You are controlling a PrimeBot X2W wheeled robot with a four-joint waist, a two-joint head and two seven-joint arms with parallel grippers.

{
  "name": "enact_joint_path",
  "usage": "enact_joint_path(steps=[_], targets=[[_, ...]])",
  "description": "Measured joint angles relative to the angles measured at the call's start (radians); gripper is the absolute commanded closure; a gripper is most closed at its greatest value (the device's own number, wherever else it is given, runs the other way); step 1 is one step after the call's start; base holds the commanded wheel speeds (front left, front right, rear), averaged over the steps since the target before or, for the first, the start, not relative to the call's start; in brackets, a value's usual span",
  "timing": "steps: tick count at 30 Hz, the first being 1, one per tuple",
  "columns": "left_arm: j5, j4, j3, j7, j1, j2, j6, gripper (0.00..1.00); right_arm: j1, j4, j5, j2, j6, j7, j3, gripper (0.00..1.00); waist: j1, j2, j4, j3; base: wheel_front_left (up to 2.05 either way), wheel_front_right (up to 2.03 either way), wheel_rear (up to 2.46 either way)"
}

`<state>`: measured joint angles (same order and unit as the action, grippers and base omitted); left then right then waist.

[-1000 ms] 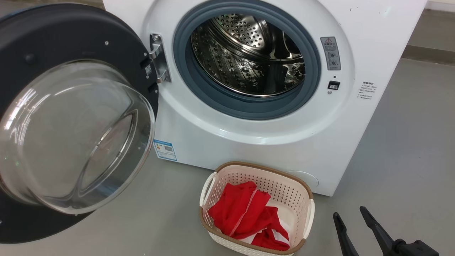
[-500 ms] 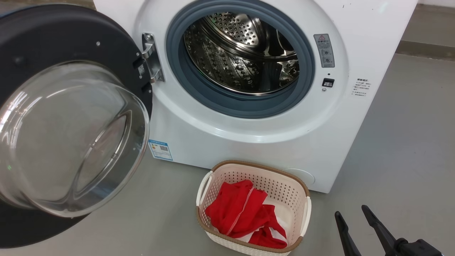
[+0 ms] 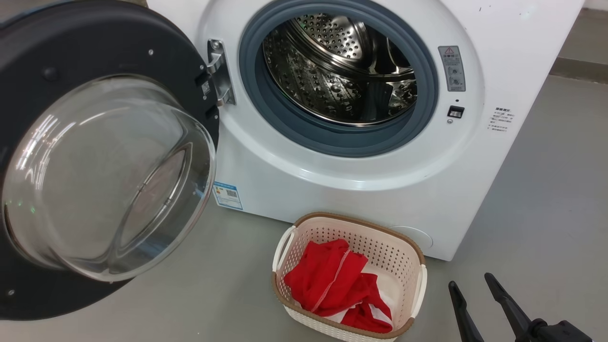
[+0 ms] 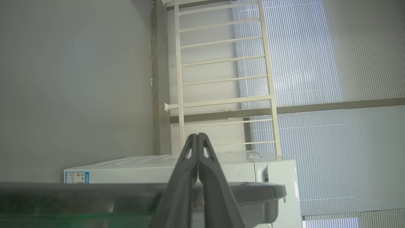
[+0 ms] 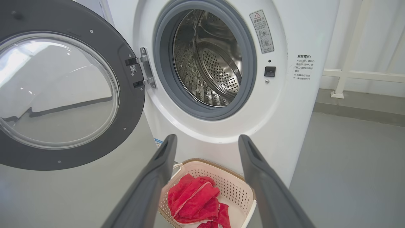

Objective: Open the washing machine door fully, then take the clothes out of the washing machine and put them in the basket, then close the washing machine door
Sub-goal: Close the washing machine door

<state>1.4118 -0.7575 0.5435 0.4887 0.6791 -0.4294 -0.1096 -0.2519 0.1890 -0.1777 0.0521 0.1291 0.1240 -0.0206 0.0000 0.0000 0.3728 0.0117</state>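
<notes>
The washing machine door (image 3: 109, 175) is swung wide open to the left of the washing machine (image 3: 361, 190). It is carried on a metal hinge (image 3: 221, 78), and its clear glass bowl is turned outward. The steel perforated drum (image 3: 339, 66) is exposed inside the grey gasket (image 3: 285, 118), and no fabric can be made out in it. A small blue label (image 3: 228, 194) is seen at the lower left corner of the machine's front.

The basket (image 3: 361, 221) is set on the grey floor (image 3: 546, 213), just in front of the machine's lower front edge and toward its right corner. The clothes (image 3: 332, 285), red with white stitching and white panels, are heaped inside the basket. They are bunched toward its left side, and part of the basket's bottom is left bare on the right.

The right gripper (image 3: 469, 280) is held level, well above the floor to the right of the basket, apart from it. Its jaws are spread wide with nothing between them. In the right wrist view the gripper (image 5: 208, 136) is pointed at the machine's front, above the basket.

In the left wrist view the left gripper (image 4: 197, 134) is seen with its jaws pressed together on nothing. It is raised beyond the grey outer edge of the door, with the machine's white body and a white railing (image 4: 221, 60) behind it.
</notes>
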Motion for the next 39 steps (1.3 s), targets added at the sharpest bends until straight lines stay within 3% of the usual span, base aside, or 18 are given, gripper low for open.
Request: enact_joint_path(steps=[6,22,39], targets=[[0.009,0.085,-0.006,0.035,-0.045,0.026,-0.016,1.00,0.000,-0.007,-0.001,-0.004,0.000,0.011,0.001,0.00,0.0000,0.0000,0.010,0.001,0.00,0.00,0.00],[0.019,0.289,-0.008,0.089,-0.185,0.093,-0.116,1.00,-0.002,-0.040,-0.010,-0.012,0.000,0.047,0.001,0.00,0.0000,0.0000,0.018,0.045,0.00,0.00,0.00],[0.033,0.533,-0.022,0.141,-0.324,0.180,-0.182,1.00,-0.016,-0.065,-0.048,-0.014,0.000,0.081,-0.002,0.00,-0.0001,0.0000,0.020,0.058,0.00,0.00,0.00]])
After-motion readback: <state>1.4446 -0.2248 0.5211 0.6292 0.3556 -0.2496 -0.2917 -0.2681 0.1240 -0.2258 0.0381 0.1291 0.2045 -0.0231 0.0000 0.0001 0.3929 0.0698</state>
